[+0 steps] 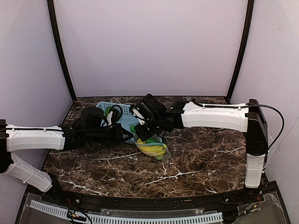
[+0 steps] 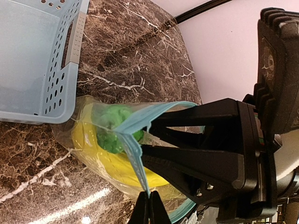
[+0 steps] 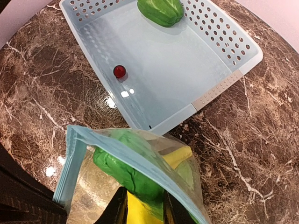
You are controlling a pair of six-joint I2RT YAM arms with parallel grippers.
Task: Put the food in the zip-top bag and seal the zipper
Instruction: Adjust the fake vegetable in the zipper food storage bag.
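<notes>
zipper [image 2: 135,154] of crinkly clear zip-top bag [image 3: 88,186] pinched in left gripper [image 2: 147,210], right gripper [image 3: 144,212] around smooth green piece.

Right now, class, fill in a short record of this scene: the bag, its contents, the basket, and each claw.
zip-top bag: mouth open, zipper unsealed
inside it: banana, green piece
basket: holds bell pepper and small red ball
left claw: shut on the zipper edge
right claw: in the bag's mouth, around the green piece; grip unclear
</notes>
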